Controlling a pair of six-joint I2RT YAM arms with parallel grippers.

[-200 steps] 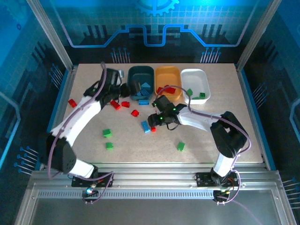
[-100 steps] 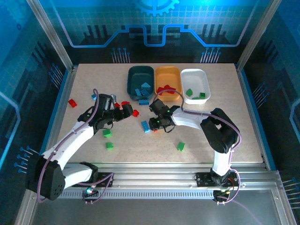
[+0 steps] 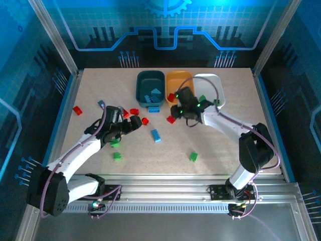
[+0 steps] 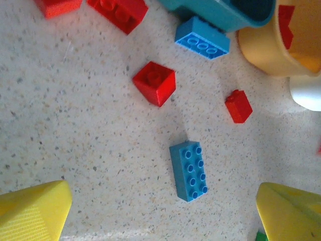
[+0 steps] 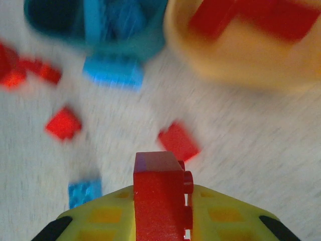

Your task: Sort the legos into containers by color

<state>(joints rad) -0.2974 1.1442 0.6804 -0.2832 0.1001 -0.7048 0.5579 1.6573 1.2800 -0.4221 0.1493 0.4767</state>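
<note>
Red lego (image 5: 156, 191) pinched in right gripper (image 5: 163, 221), near yellow-orange tub (image 5: 225, 70); left gripper (image 4: 163, 216) spread wide above blue lego (image 4: 189, 170), farther from same tub.

Glossy plastic legos (image 4: 189, 170); speckled matt table (image 4: 75, 125)

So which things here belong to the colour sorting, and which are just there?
Job: teal tub, yellow-orange tub, white tub; loose red brick, loose blue brick, loose green brick and others on the table; held red brick in the right gripper; open left gripper.
Just there: metal rail at the near edge; blue enclosure walls.
</note>
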